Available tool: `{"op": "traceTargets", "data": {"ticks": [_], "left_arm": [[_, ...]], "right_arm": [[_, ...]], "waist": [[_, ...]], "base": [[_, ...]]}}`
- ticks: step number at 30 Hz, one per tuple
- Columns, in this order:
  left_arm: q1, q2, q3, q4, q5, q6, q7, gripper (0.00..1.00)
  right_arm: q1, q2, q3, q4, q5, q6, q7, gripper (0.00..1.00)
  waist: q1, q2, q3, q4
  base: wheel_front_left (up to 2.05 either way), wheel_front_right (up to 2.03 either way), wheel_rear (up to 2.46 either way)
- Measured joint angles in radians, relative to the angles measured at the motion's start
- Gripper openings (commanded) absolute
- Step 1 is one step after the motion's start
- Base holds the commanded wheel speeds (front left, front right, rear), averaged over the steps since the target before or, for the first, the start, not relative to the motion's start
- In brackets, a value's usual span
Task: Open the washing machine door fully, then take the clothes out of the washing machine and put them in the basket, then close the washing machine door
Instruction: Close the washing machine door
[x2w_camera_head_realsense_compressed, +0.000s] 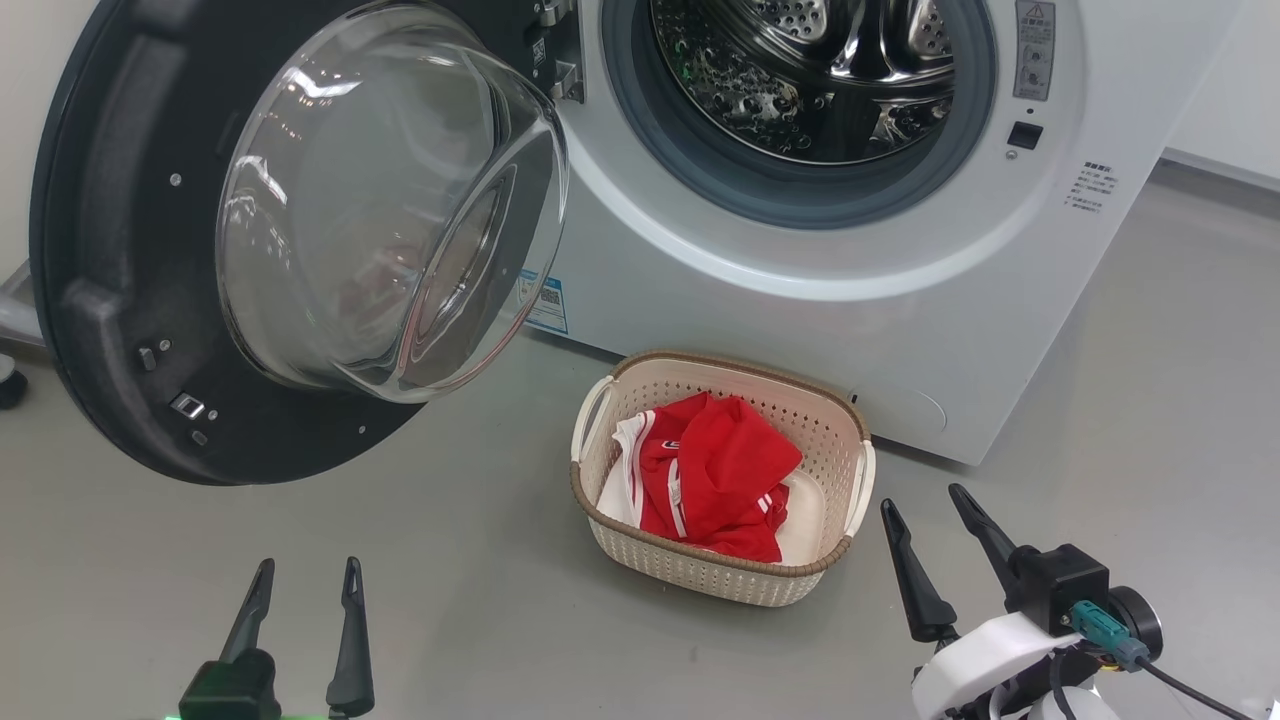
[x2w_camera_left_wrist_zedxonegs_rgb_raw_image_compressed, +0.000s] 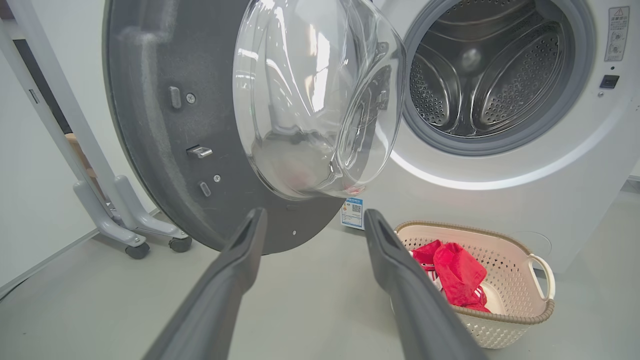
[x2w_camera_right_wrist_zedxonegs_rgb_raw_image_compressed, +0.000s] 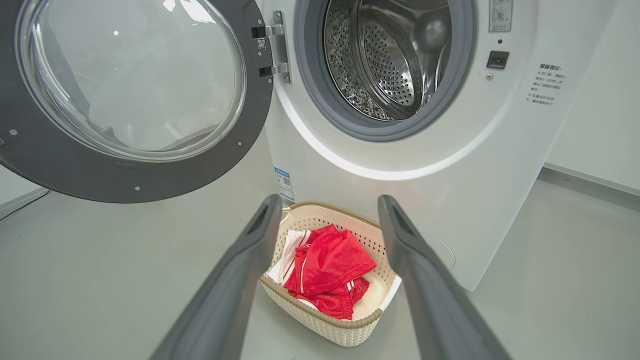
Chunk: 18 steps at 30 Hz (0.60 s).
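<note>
Left pincer (x2w_camera_head_realsense_compressed: 308, 565), right pincer (x2w_camera_head_realsense_compressed: 920, 498) gape empty; crumpled red clothes (x2w_camera_head_realsense_compressed: 720, 480) lie in perforated basket (x2w_camera_head_realsense_compressed: 700, 578).

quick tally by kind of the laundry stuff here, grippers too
big white front-loading washing machine: 1
round black-rimmed glass door: 1
cream perforated plastic basket: 1
heap of red fabric clothes: 1
left gripper and right gripper: 2
total: 6

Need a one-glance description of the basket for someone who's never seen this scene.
Find the big white front-loading washing machine with its round black-rimmed door swung open. On the grey floor just in front of it sits a small cream perforated basket with a brown woven-look rim and white side handles. The bright red clothes heaped inside set it apart.
</note>
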Motion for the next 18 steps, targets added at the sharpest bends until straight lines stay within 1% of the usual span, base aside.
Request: {"op": "traceTargets", "data": {"ticks": [1,4,5,6,7,8,18], "left_arm": [[0.000,0.000,0.000,0.000,0.000,0.000,0.000,1.00],[0.000,0.000,-0.001,0.000,0.000,0.000,0.000,0.69],[0.000,0.000,-0.001,0.000,0.000,0.000,0.000,0.49],[0.000,0.000,-0.002,0.000,-0.001,0.000,0.000,0.36],[0.000,0.000,-0.002,0.000,-0.004,0.000,0.000,0.21],[0.000,0.000,-0.002,0.000,-0.010,0.000,0.000,0.00],[0.000,0.000,-0.005,-0.005,-0.026,-0.003,0.000,0.00]], "right_arm": [[0.000,0.000,0.000,0.000,0.000,0.000,0.000,1.00],[0.000,0.000,0.000,0.002,0.000,0.000,0.000,1.00],[0.000,0.000,0.000,0.002,0.000,0.000,0.000,1.00],[0.000,0.000,0.000,0.004,0.000,0.000,0.000,1.00],[0.000,0.000,0.000,0.004,0.000,0.000,0.000,1.00],[0.000,0.000,0.000,0.005,0.000,0.000,0.000,1.00],[0.000,0.002,0.000,0.006,0.000,0.003,0.000,1.00]], "waist": [[0.0000,0.0000,0.000,0.000],[0.0000,0.0000,-0.001,0.000],[0.0000,0.0000,-0.001,0.000],[0.0000,0.0000,-0.002,0.000],[0.0000,0.0000,-0.002,0.000],[0.0000,0.0000,-0.003,0.000],[0.0000,0.0000,-0.006,0.001]], "base": [[0.00,0.00,0.00],[0.00,0.00,0.00],[0.00,0.00,0.00],[0.00,0.00,0.00],[0.00,0.00,0.00],[0.00,0.00,0.00],[0.00,0.00,0.00]]}}
